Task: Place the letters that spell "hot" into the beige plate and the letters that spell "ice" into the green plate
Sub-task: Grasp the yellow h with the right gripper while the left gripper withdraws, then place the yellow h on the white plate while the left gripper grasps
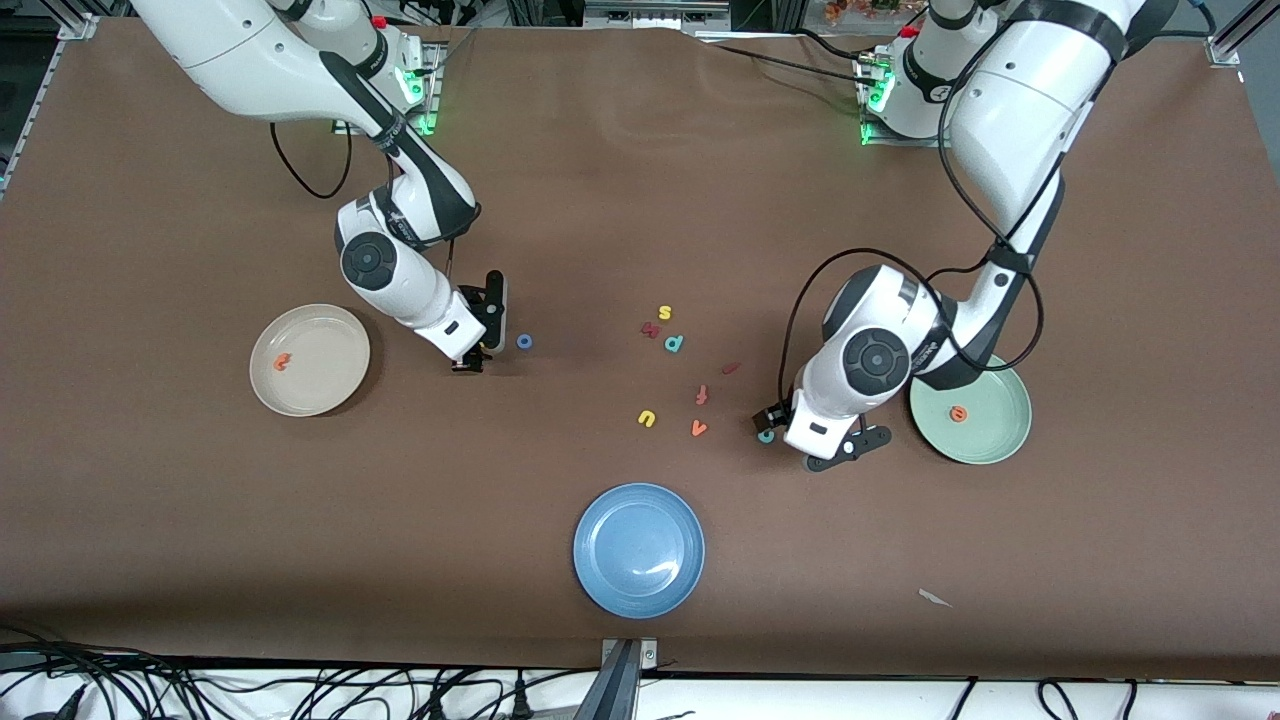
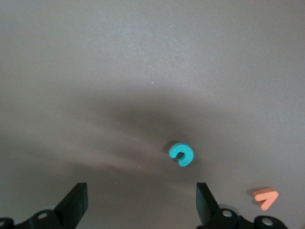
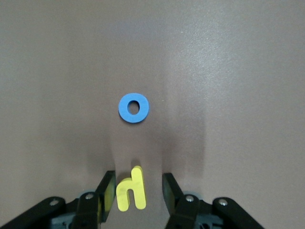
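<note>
On the brown table (image 1: 620, 200), the right hand (image 3: 138, 193) has its fingers partly apart around the small yellow foam letter h (image 3: 131, 190), beside the blue ring-shaped foam letter o (image 3: 133, 108). The left hand (image 2: 140, 202) hangs wide apart above the small teal foam letter c (image 2: 181, 155), near the pale green round plate (image 1: 1000, 430).

Right gripper (image 1: 478, 352) low over the brown table (image 1: 640, 180), just beside the blue ring-shaped foam o (image 1: 524, 342). Left gripper (image 1: 790, 425) low over the small teal foam c (image 1: 766, 436). Round cream-beige plate (image 1: 335, 335) holding an orange foam t (image 1: 283, 362); round mint-green plate (image 1: 995, 420) holding an orange foam e (image 1: 958, 412). Round blue plate (image 1: 639, 550) near the table's front edge.
</note>
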### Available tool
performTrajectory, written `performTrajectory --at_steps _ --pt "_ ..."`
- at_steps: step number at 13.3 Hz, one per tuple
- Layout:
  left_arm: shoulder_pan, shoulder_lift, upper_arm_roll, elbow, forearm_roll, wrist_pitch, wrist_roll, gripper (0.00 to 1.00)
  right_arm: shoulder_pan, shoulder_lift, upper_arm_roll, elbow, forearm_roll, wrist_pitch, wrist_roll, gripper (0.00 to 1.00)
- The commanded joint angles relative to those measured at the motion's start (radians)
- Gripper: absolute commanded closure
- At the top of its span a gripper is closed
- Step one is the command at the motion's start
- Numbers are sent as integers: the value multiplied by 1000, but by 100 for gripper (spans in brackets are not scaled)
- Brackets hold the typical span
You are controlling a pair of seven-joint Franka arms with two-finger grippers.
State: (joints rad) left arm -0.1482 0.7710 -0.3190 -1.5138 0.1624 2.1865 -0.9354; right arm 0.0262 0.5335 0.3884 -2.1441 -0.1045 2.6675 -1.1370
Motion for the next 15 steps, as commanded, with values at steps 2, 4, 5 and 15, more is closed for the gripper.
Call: performTrajectory --at_steps 2,4,5,15 --pt "-36 79 18 124 -20 -24 -127 0 -8 13 6 -13 -49 14 -13 75" --pt "-36 111 18 168 -20 -24 -179 0 -8 11 6 -13 -52 12 -12 88" --pt "-36 126 18 187 -18 -22 -201 0 -8 10 6 -13 -52 12 -10 93" --pt "-74 175 44 214 -12 -10 -281 13 -12 -118 -32 94 -44 -280 29 100"
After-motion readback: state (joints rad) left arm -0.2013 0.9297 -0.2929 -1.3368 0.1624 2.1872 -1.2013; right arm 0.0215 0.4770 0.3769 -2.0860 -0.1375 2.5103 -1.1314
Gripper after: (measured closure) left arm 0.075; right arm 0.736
